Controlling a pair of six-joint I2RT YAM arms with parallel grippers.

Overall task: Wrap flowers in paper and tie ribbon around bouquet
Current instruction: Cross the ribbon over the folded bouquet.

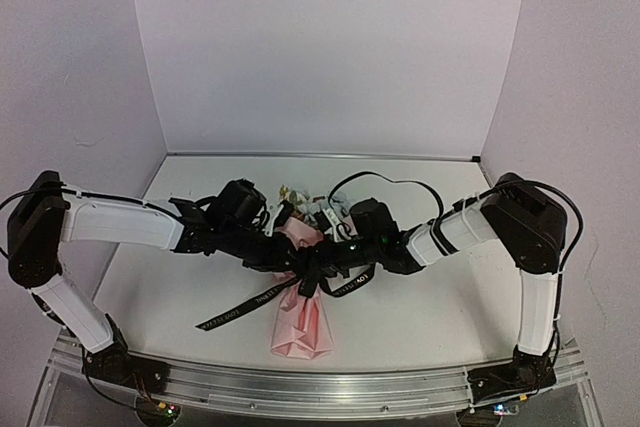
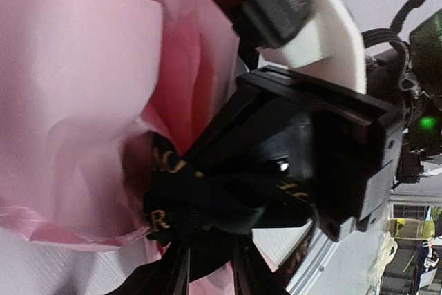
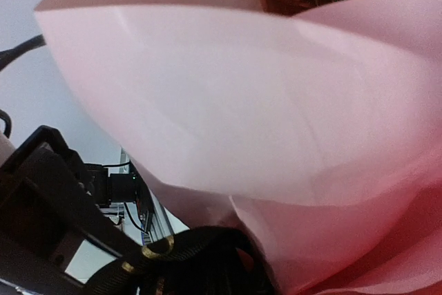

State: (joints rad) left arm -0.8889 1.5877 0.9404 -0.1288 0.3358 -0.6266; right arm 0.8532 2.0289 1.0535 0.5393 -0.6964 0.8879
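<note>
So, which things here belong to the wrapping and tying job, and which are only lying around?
For the job: cone of pale pink wrapping paper; narrow black fabric ribbon with gold lettering; small bunch of mixed flowers.
Not for the job: flat white table; silver metal rail; pale back wall.

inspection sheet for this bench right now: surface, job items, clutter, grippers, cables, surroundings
surface: white tabletop, no marks seen
job's things: pale pink wrapping paper forms a cone around the mixed flowers, tip toward the near rail; black gold-lettered fabric ribbon circles its middle, one tail lying out to the left
clutter: nothing seen
grippers: left gripper at the ribbon band, ribbon between its fingers, grip unclear; right gripper shut, tips at the same band
cables: black cable loops above the right wrist; thin wires by the left base
surroundings: plain pale walls on three sides; aluminium rail at the near edge
</note>
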